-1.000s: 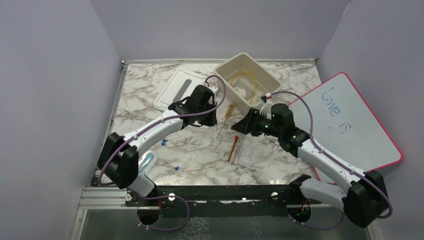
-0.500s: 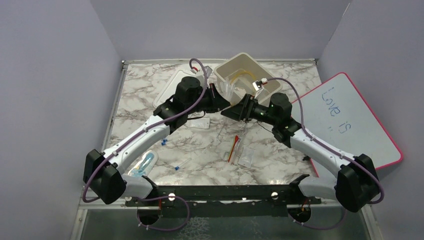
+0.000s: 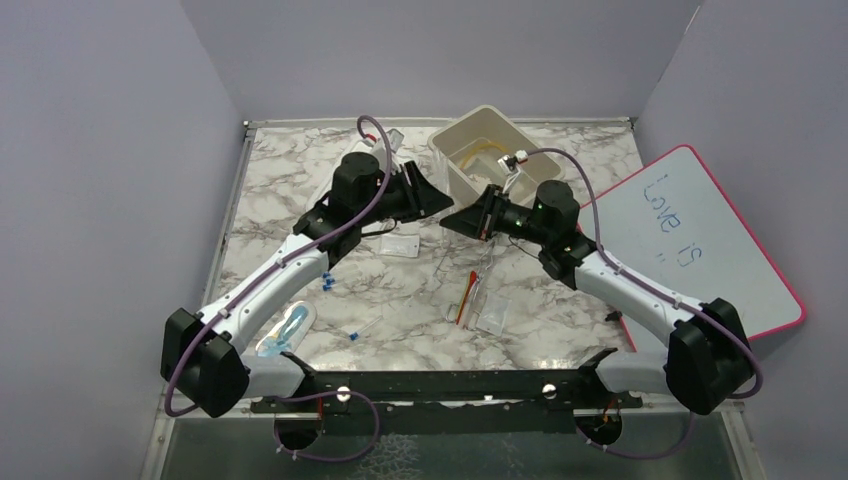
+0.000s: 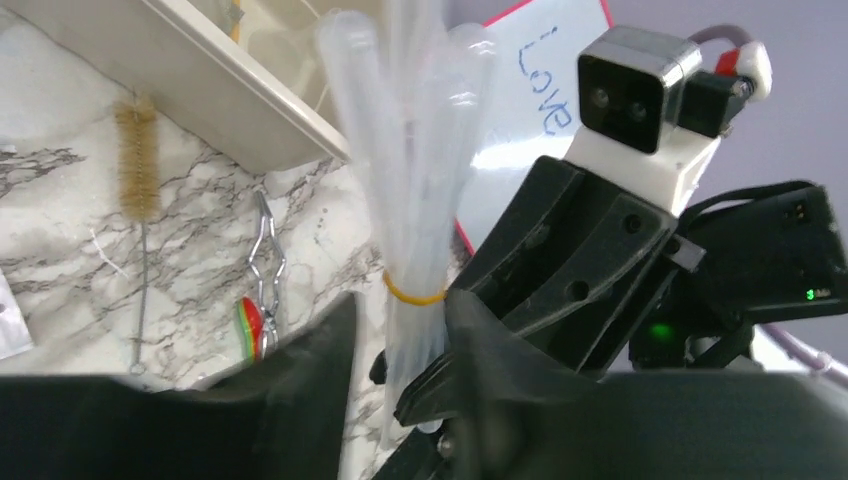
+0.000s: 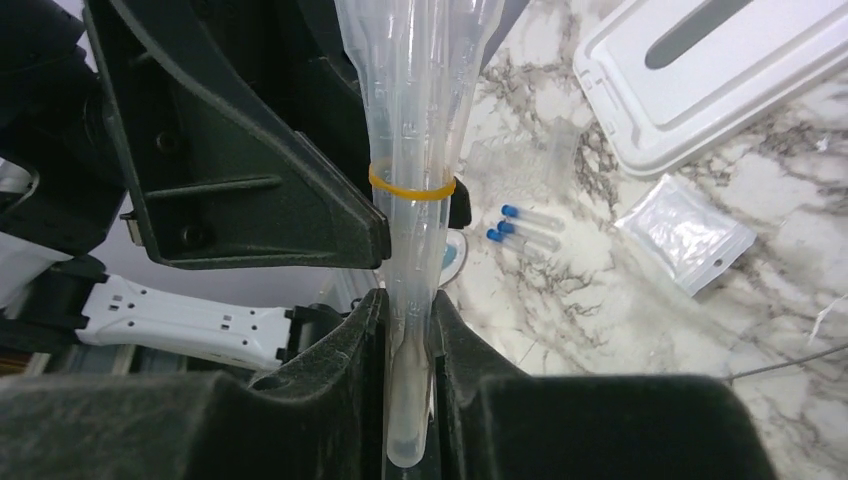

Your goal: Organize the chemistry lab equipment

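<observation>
A bundle of clear plastic pipettes (image 5: 412, 110) tied with a yellow rubber band (image 4: 412, 294) hangs in the air between the two arms, in front of the beige bin (image 3: 522, 138). My right gripper (image 5: 407, 298) is shut on the bundle's lower end. My left gripper (image 4: 402, 305) stands open around the same bundle (image 4: 410, 180); the bundle leans on one finger, with a gap on the other side. Amber tubing (image 3: 485, 152) lies in the bin. On the table lie metal tongs (image 4: 268, 240), a red-tipped dropper (image 3: 466, 292), blue-capped tubes (image 5: 525, 225) and a clear packet (image 5: 685, 232).
A white lid (image 3: 350, 170) lies left of the bin, and a pink-edged whiteboard (image 3: 700, 250) at the right. A bristle brush (image 4: 137, 170) lies beside the bin. More clear packets (image 3: 492, 312) sit at centre front, a blue-and-clear packet (image 3: 285, 328) at front left.
Both arms rose and met in front of the bin. The right gripper closed on the pipette bundle, and the left gripper, shut on it before, has opened.
</observation>
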Action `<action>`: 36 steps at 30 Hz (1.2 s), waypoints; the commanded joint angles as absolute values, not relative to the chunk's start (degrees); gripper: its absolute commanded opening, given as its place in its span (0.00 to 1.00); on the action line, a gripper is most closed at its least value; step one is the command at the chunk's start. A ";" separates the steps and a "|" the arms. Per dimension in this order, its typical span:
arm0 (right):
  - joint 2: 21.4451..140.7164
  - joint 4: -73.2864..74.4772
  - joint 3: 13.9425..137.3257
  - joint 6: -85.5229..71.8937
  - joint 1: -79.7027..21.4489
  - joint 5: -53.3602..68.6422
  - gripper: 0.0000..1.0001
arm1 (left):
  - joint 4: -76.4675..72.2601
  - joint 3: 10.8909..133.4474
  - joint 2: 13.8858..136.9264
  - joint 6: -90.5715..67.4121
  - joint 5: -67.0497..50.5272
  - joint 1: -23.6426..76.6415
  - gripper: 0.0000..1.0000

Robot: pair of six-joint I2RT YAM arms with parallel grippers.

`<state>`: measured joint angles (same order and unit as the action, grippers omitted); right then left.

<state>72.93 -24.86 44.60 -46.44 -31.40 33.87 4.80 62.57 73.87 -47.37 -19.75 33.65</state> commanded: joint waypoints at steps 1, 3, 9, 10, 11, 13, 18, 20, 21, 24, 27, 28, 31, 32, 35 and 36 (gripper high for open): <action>72.78 -22.41 50.31 -39.09 -31.29 34.48 0.18 | 6.40 64.51 71.57 -44.04 -22.50 31.84 0.62; 72.88 -18.18 53.07 -35.22 -31.21 33.92 0.18 | 8.68 66.26 71.28 -41.32 -22.10 31.25 0.78; 77.59 -0.53 64.49 -20.73 -28.72 32.62 0.15 | 14.13 70.48 67.36 -28.93 -19.40 28.23 0.86; 78.75 2.10 66.18 -19.30 -27.67 33.07 0.14 | 14.90 70.91 66.02 -25.98 -17.86 28.15 0.87; 80.01 3.85 67.65 -18.05 -26.53 33.42 0.14 | 15.35 70.94 64.56 -23.30 -16.56 28.13 0.87; 82.38 6.93 71.30 -15.16 -24.76 32.39 0.14 | 15.99 70.16 61.76 -17.99 -14.52 28.13 0.88; 89.40 14.22 79.15 -7.69 -21.66 27.45 0.14 | 16.12 65.44 57.60 -11.43 -10.56 28.14 0.89; 92.90 17.76 82.52 -4.33 -21.02 24.65 0.14 | 15.32 62.55 57.07 -10.85 -9.43 28.17 0.89; 94.59 19.28 83.97 -2.71 -20.60 23.43 0.14 | 14.79 61.25 57.08 -10.88 -8.66 28.13 0.89; 99.34 22.85 87.19 1.63 -18.49 20.96 0.13 | 12.71 57.28 57.73 -10.99 -8.43 28.13 0.89; 104.46 28.30 91.53 5.00 -16.59 20.52 0.13 | 11.39 55.29 59.36 -11.36 -8.75 28.13 0.89; 105.98 29.55 92.79 5.09 -15.94 19.52 0.13 | 11.34 55.16 59.95 -11.34 -9.37 28.13 0.89; 109.39 31.01 94.73 6.78 -14.13 21.74 0.12 | 10.99 54.93 61.63 -11.35 -11.10 28.13 0.89; 110.47 31.66 95.30 7.97 -14.02 22.47 0.12 | 10.96 54.85 62.07 -11.34 -11.31 28.13 0.89; 114.45 35.50 98.26 11.32 -13.98 24.15 0.13 | 10.99 54.60 62.89 -11.33 -11.58 28.13 0.89; 115.63 36.46 99.14 11.91 -14.04 24.32 0.13 | 10.94 54.58 63.02 -11.33 -11.66 28.13 0.89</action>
<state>112.09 30.06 95.09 6.26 -13.58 22.35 13.23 54.41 62.76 -12.32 -10.46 28.14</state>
